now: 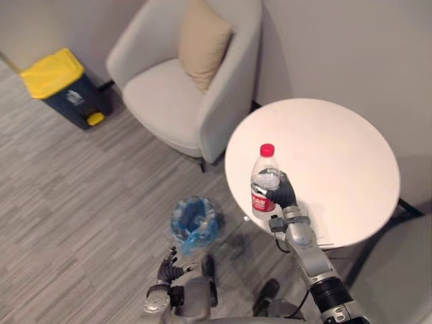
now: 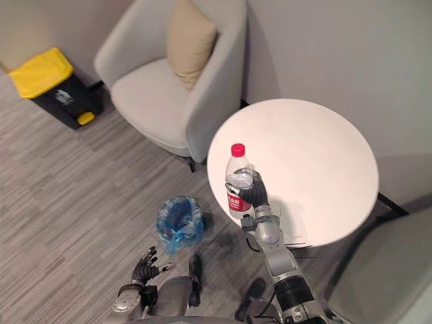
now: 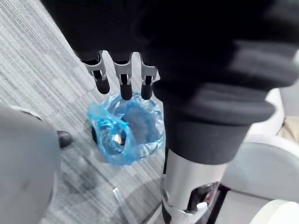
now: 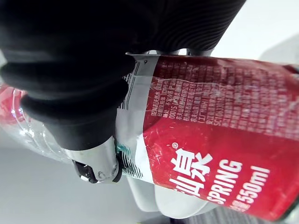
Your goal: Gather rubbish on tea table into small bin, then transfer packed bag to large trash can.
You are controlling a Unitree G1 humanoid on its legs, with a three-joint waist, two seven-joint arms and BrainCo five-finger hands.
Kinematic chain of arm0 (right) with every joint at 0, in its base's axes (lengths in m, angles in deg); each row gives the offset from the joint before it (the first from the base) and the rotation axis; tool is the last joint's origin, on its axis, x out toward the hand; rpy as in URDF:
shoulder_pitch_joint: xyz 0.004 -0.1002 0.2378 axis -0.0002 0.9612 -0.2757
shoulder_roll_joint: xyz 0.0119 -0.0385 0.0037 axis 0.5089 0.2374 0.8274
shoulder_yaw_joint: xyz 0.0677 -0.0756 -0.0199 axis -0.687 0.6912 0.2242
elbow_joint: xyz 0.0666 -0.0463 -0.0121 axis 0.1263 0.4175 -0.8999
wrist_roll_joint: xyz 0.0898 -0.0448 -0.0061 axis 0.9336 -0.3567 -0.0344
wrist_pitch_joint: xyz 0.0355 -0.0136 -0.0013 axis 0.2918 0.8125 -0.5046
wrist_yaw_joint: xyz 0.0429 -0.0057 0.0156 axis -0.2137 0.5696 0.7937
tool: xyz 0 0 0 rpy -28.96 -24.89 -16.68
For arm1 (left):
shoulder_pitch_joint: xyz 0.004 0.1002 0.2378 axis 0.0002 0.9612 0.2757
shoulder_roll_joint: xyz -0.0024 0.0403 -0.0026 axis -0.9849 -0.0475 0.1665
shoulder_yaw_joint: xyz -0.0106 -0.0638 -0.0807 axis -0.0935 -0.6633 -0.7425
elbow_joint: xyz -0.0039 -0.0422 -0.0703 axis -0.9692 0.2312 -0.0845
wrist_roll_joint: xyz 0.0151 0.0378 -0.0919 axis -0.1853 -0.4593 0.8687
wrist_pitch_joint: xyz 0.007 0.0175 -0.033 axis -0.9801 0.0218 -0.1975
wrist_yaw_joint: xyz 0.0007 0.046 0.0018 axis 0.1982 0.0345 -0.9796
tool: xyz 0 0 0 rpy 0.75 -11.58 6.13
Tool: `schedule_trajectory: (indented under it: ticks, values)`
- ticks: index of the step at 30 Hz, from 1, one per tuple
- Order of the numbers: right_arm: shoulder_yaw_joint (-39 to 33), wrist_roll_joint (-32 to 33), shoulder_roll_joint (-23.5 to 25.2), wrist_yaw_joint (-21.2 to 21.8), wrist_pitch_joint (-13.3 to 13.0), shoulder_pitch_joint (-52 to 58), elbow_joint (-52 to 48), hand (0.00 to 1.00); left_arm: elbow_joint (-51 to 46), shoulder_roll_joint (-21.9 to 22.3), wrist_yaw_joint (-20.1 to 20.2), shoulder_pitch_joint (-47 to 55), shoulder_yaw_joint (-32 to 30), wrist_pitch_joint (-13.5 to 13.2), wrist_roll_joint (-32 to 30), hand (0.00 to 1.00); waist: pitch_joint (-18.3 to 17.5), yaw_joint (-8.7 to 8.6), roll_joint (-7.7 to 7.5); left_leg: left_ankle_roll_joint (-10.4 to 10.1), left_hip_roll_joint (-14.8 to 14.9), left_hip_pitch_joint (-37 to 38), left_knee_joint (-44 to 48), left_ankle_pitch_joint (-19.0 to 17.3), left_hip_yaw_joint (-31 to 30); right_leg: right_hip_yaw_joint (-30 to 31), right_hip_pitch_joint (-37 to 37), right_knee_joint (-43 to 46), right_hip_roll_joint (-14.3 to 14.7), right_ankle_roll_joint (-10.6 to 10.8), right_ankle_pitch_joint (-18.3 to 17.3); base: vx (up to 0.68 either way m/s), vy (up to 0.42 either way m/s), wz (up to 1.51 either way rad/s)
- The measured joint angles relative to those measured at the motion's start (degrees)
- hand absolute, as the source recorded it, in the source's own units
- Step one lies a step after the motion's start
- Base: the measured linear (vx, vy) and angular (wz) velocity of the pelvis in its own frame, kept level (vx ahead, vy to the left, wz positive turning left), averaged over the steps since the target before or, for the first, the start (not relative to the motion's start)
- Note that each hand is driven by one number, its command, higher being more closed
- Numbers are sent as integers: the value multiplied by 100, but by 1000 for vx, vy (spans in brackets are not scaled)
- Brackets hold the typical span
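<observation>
Round table (image 1: 324,148) is seen right of frame; small bin (image 1: 181,228) lower centre, on floor. The bottle (image 1: 265,177) is gripped upright at table's left edge by right robot hand (image 1: 283,193); left robot hand (image 1: 169,266) is spread, empty. Step: rubbish pickup. Next, prob.: bottle moved over bin & dropped.

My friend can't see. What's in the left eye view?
The robot's right hand grips an upright red-capped water bottle at the edge of a round white table. On the floor beside it sits a small bin lined with a blue bag, near the open left hand. Farther off are a pale armchair and a yellow-lidded trash can.
</observation>
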Motion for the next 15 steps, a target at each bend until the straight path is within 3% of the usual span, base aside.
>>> schedule_trajectory:
  ticks: [3, 7, 8, 10, 11, 13, 14, 15]
  values:
    - [-36, -22, 84, -39, -2, -5, 8, 100, 6, -16, -42, -60, 217, -50, -104, 0, -119, -21, -57, -273, -220, 316, -734, 180, -56, -185, 100, 54, -112, 71, -22, 2, 131, 61]
    - [-12, -27, 297, 32, 57, 67, 244, 100, 12, -34, -41, 169, 338, -40, -135, 0, -112, -31, -220, -211, -592, 488, -633, -84, -128, -121, 54, 1019, -758, 304, -384, -38, 143, 22]
    - [29, -28, 308, 58, 101, 82, 266, 100, 23, -47, -42, 216, 339, -41, -173, 0, -99, -38, -240, -150, -663, 454, -509, -201, -152, -4, -17, 1321, -919, 289, -439, -82, 128, 24]
    - [57, -45, 323, 70, 129, 143, 346, 100, 38, -136, -46, 266, 340, -41, -221, 0, -81, -55, -257, -79, -715, 334, -213, -345, -326, 823, -419, 2125, -1060, -25, -367, -49, 112, 40]
    - [79, -83, 280, 74, 131, 202, 347, 100, 38, -223, -56, 281, 335, -41, -222, 0, -55, -91, -254, -61, -699, 301, -143, -355, -533, 1520, -790, 2562, -910, -282, -411, 4, 48, 67]
    - [219, -157, 247, 78, 129, 240, 341, 100, 77, -351, -74, 283, 301, -42, -223, 0, 3, -245, -265, -117, -638, 143, -83, -314, -989, 2572, -933, 2151, -172, -13, -843, -10, -18, 93]
    - [260, -171, 228, 100, 129, 241, 337, 100, 117, -401, -71, 267, 304, -48, -223, 0, 19, -244, -272, -143, -645, 97, -78, -295, -1070, 2796, -957, 1935, -8, 59, -886, -22, -70, 91]
    - [318, -191, 218, 184, 122, 239, 320, 100, 169, -490, -69, 266, 301, -56, -224, 0, 14, -229, -379, -196, -735, -38, -57, -261, -1170, 3011, -991, 1500, 150, 78, -870, -6, -105, 101]
